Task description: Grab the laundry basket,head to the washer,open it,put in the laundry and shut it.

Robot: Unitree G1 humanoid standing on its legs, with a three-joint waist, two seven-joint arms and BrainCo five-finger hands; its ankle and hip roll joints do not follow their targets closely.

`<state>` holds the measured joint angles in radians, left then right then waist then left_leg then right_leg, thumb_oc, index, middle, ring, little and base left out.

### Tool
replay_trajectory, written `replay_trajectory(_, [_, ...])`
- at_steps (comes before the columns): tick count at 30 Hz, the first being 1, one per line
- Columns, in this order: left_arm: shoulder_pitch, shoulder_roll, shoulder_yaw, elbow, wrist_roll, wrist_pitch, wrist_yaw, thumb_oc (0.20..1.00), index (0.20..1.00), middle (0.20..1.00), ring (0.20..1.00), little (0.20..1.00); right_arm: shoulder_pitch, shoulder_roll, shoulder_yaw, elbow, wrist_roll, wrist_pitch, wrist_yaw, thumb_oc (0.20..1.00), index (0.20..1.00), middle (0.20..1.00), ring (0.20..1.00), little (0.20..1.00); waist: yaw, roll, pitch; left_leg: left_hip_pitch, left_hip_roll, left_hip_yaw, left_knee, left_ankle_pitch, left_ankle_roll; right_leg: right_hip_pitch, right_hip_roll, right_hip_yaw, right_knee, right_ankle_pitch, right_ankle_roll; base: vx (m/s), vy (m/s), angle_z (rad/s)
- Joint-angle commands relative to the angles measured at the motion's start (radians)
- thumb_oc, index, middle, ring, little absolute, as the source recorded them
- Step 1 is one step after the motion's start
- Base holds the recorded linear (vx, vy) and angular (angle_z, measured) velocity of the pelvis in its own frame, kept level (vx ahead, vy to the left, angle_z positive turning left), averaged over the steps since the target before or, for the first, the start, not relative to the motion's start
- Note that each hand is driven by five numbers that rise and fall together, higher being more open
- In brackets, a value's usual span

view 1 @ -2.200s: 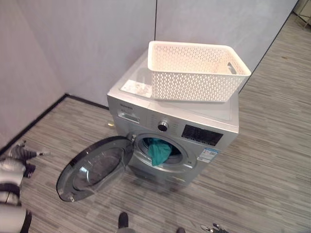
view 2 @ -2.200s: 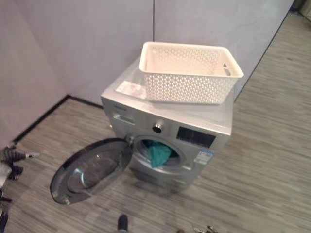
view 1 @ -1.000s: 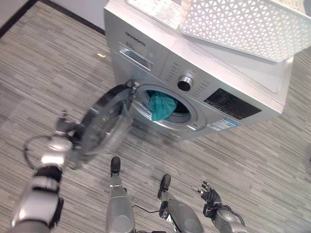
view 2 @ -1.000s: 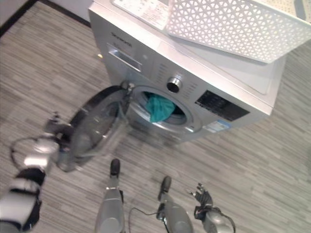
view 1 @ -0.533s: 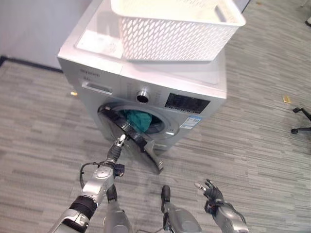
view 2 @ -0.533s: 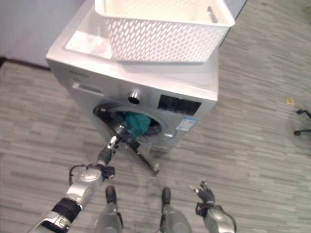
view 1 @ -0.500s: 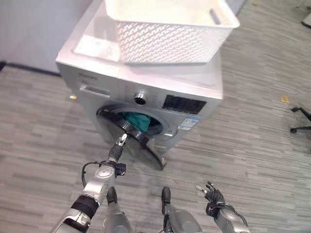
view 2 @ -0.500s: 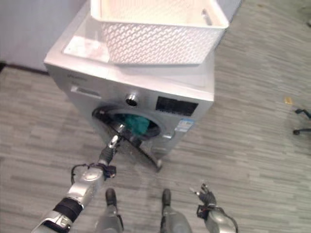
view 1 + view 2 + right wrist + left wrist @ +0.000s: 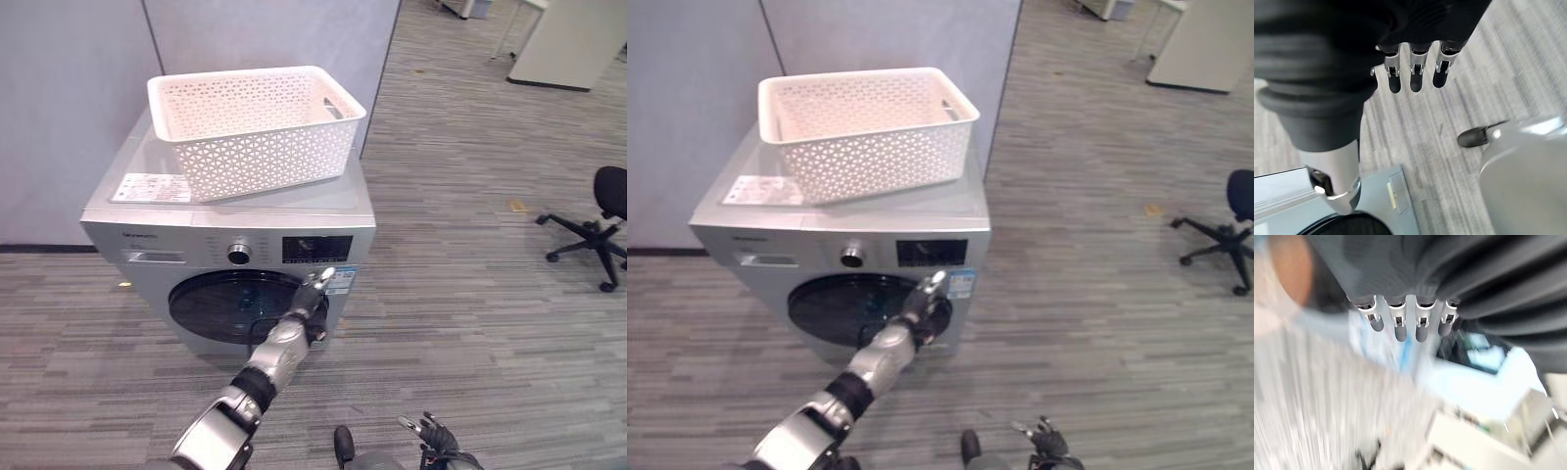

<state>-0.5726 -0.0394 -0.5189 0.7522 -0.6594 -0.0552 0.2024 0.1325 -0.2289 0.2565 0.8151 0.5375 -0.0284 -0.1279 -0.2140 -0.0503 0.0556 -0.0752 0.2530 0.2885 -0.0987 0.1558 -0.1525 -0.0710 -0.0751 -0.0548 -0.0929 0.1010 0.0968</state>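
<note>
The silver washer (image 9: 323, 220) stands against the grey partition, its dark round door (image 9: 230, 305) lying flush with the front. My left hand (image 9: 312, 299) reaches up to the door's right edge, fingers (image 9: 1400, 325) straight and clear of it, holding nothing. The white lattice laundry basket (image 9: 250, 127) sits empty on the washer's top. My right hand (image 9: 438, 450) hangs low near the floor in front of the washer, its fingers (image 9: 1411, 78) relaxed and empty. Through the dark glass I can make out no laundry.
A white sheet (image 9: 147, 188) lies on the washer's top beside the basket. A black office chair (image 9: 598, 220) stands on the striped floor at the right. A pale cabinet (image 9: 568, 39) is at the far right, and a small yellowish scrap (image 9: 516, 206) lies on the floor.
The door has swung from wide open to shut under my left hand's push. The teal laundry in the drum is now hidden behind it. The camera has moved round to face the washer's front.
</note>
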Motion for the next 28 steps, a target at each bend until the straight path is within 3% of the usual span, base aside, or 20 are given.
replay_trajectory(1, [-0.037,0.082,-0.024,-0.151,0.032,-0.108,-0.011,1.000,1.000,1.000,1.000,1.000,-0.018,-0.040,-0.048,-0.034,0.016,-0.051,-0.005,1.000,1.000,1.000,1.000,1.000,0.029,0.020,0.063,0.011,0.006,-0.012,0.011,-0.066,0.040,-0.040,-0.063,-0.007,0.102,-0.107,0.051,-0.02,-0.017,-0.32])
replay_trajectory(4, [0.103,0.166,-0.020,-0.309,0.057,-0.135,-0.077,1.000,1.000,1.000,1.000,1.000,0.001,-0.023,-0.074,-0.003,0.006,-0.062,0.009,1.000,1.000,1.000,1.000,1.000,0.060,0.020,0.063,0.024,0.005,0.000,0.011,-0.065,0.040,-0.030,-0.064,0.006,0.086,-0.100,0.055,0.00,-0.029,-0.30])
replay_trajectory(8, [0.342,0.276,0.058,-0.357,0.064,-0.150,-0.177,1.000,1.000,1.000,1.000,1.000,-0.007,0.005,-0.129,0.102,-0.006,-0.084,0.023,1.000,1.000,1.000,1.000,1.000,0.107,0.032,0.054,0.034,0.000,-0.017,0.011,-0.062,0.039,-0.002,-0.070,-0.017,0.068,-0.107,0.058,0.01,-0.036,-0.04])
replay_trajectory(11, [0.535,0.328,0.201,-0.259,0.070,-0.157,-0.228,1.000,1.000,1.000,1.000,1.000,-0.011,0.013,-0.187,0.203,-0.016,-0.103,0.039,1.000,1.000,1.000,1.000,1.000,0.158,0.041,0.042,0.036,-0.012,-0.055,0.011,-0.059,0.039,0.039,-0.079,-0.059,0.064,-0.119,0.057,0.03,-0.041,0.29])
replay_trajectory(13, [0.575,0.333,0.238,-0.238,0.058,-0.150,-0.235,1.000,1.000,1.000,1.000,1.000,-0.010,0.014,-0.197,0.212,-0.015,-0.103,0.042,1.000,1.000,1.000,1.000,1.000,0.166,0.044,0.036,0.033,-0.014,-0.065,0.011,-0.057,0.040,0.042,-0.080,-0.068,0.063,-0.118,0.055,0.00,-0.016,0.38])
replay_trajectory(15, [0.677,0.338,0.368,-0.119,-0.011,-0.133,-0.272,1.000,1.000,1.000,1.000,1.000,-0.004,0.007,-0.237,0.230,-0.015,-0.108,0.052,1.000,1.000,1.000,1.000,1.000,0.197,0.053,0.027,0.038,-0.022,-0.092,0.011,-0.055,0.043,0.068,-0.084,-0.096,0.063,-0.124,0.052,0.00,-0.016,0.42])
replay_trajectory(16, [0.677,0.338,0.369,-0.119,-0.011,-0.133,-0.272,1.000,1.000,1.000,1.000,1.000,-0.004,0.007,-0.237,0.230,-0.015,-0.108,0.052,1.000,1.000,1.000,1.000,1.000,0.197,0.054,0.024,0.034,-0.021,-0.093,0.011,-0.054,0.043,0.064,-0.084,-0.096,0.062,-0.123,0.051,0.01,-0.004,0.27])
replay_trajectory(18, [0.710,0.345,0.484,0.017,-0.038,-0.134,-0.307,1.000,1.000,1.000,1.000,1.000,0.007,0.001,-0.273,0.242,-0.022,-0.113,0.061,1.000,1.000,1.000,1.000,1.000,0.220,0.058,0.008,0.039,-0.029,-0.117,0.011,-0.058,0.043,0.087,-0.088,-0.119,0.058,-0.130,0.052,0.01,0.004,0.43])
replay_trajectory(20, [0.718,0.351,0.525,0.059,-0.034,-0.142,-0.303,1.000,1.000,1.000,1.000,1.000,0.012,0.001,-0.281,0.245,-0.027,-0.116,0.059,1.000,1.000,1.000,1.000,1.000,0.229,0.058,0.002,0.034,-0.031,-0.127,0.011,-0.055,0.043,0.090,-0.088,-0.128,0.058,-0.131,0.049,-0.01,-0.001,0.28])
replay_trajectory(21, [0.706,0.352,0.555,0.152,0.019,-0.156,-0.274,1.000,1.000,1.000,1.000,1.000,0.012,0.003,-0.289,0.261,-0.044,-0.122,0.049,1.000,1.000,1.000,1.000,1.000,0.241,0.058,0.001,0.034,-0.035,-0.141,0.011,-0.055,0.043,0.099,-0.090,-0.138,0.061,-0.137,0.048,-0.02,-0.003,0.11])
replay_trajectory(28, [0.648,0.330,0.608,0.418,0.125,-0.196,-0.160,1.000,1.000,1.000,1.000,1.000,0.008,0.023,-0.257,0.342,-0.101,-0.129,-0.002,1.000,1.000,1.000,1.000,1.000,0.264,0.044,-0.015,0.014,-0.052,-0.207,0.011,-0.051,0.043,0.126,-0.092,-0.193,0.068,-0.158,0.036,-0.01,-0.015,0.27])
